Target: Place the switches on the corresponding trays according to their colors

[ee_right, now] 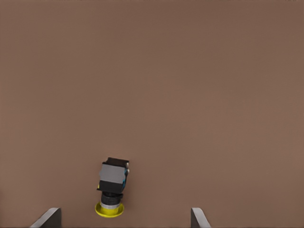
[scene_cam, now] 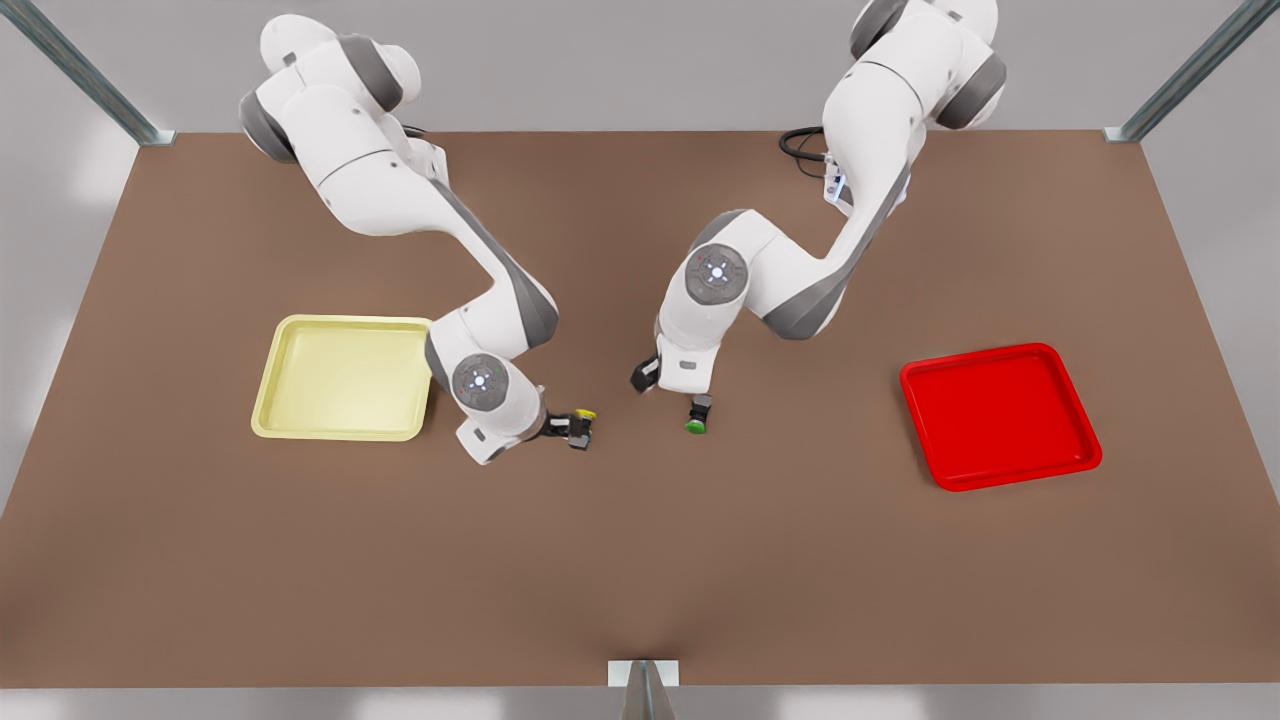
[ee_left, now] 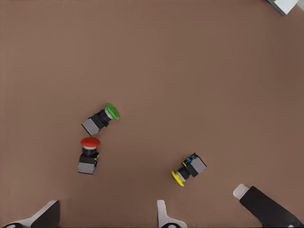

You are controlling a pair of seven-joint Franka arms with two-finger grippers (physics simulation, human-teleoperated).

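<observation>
The yellow-capped switch lies on its side on the brown table, well away from the yellow tray. My right gripper, on the arm at the front view's left, hovers over it, open, one finger on each side and not touching. The red-capped switch lies on the table under my left gripper, which is open and holds nothing. In the front view that arm's hand hides this switch. The red tray sits far to the front view's right.
A green-capped switch lies on its side close beside the red-capped one. A dark finger of the right gripper reaches into the left wrist view near the yellow-capped switch. Metal frame posts stand at the table's corners.
</observation>
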